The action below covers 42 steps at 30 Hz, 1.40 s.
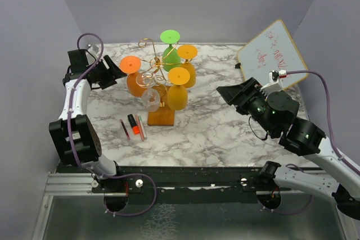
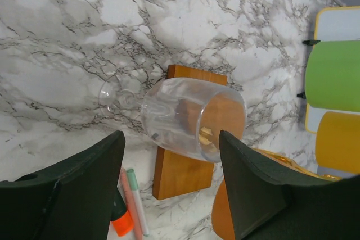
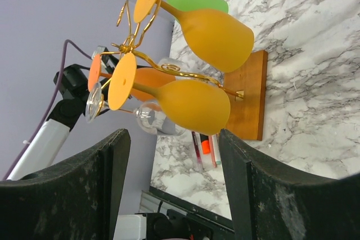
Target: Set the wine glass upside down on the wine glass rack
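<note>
The wine glass rack (image 1: 151, 63) of gold wire stands mid-table on its wooden base (image 1: 161, 117). A clear wine glass (image 1: 151, 98) hangs bowl-down from a curled arm at the rack's front, with its foot caught in the wire (image 3: 94, 102). In the left wrist view its bowl (image 2: 191, 119) lies just beyond my fingertips, over the base (image 2: 183, 172). My left gripper (image 1: 115, 74) is left of the rack, open, and holds nothing. My right gripper (image 1: 225, 93) is open to the rack's right, well apart from it. Its fingers (image 3: 115, 161) frame the rack.
An orange glass (image 1: 134, 80), a green one (image 1: 170, 51) and two yellow ones (image 1: 178, 91) (image 1: 188, 66) also hang from the rack. Pens and an orange highlighter (image 1: 133, 125) lie left of the base. A whiteboard (image 1: 271, 54) leans at the back right.
</note>
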{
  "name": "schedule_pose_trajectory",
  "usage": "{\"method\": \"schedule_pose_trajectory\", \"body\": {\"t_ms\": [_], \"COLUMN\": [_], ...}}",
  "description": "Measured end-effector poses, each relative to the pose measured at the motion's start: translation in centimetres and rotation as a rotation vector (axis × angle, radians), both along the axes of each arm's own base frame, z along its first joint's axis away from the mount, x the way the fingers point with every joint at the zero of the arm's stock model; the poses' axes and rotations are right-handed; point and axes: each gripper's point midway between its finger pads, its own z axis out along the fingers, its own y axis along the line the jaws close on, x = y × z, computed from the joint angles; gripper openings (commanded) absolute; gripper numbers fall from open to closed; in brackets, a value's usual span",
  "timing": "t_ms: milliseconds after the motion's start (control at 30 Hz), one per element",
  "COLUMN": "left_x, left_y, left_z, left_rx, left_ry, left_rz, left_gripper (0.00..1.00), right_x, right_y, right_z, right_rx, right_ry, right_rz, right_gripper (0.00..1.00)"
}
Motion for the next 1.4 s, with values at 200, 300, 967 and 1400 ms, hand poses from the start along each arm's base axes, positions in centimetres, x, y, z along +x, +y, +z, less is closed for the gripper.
{"method": "schedule_pose_trajectory", "body": {"t_ms": [200,300,967,1400], "left_x": [0.2,0.3,1.6,0.5], "left_y": [-0.3,-0.6,-2.0,0.8], "left_z": [-1.9,-2.3,-3.6,-4.5], "left_rx": [-0.023,-0.028,0.153,0.289], "left_ry": [0.055,0.067,0.121,0.212], "left_rz": [-0.001,-0.005,-0.008,0.084], "left_gripper": [0.59,0.56,0.25,0.00], "right_x": [0.1,0.1,-0.3,-0.5], "right_y": [0.1,0.1,-0.3,-0.5], "right_z": [-0.2,-0.2,-0.7,-1.5], "right_rx": [0.003,0.001,0.027,0.036], "right_ry": [0.007,0.008,0.024,0.045], "right_rz": [-0.001,-0.001,-0.008,-0.013], "right_gripper": [0.68,0.68,0.67,0.67]}}
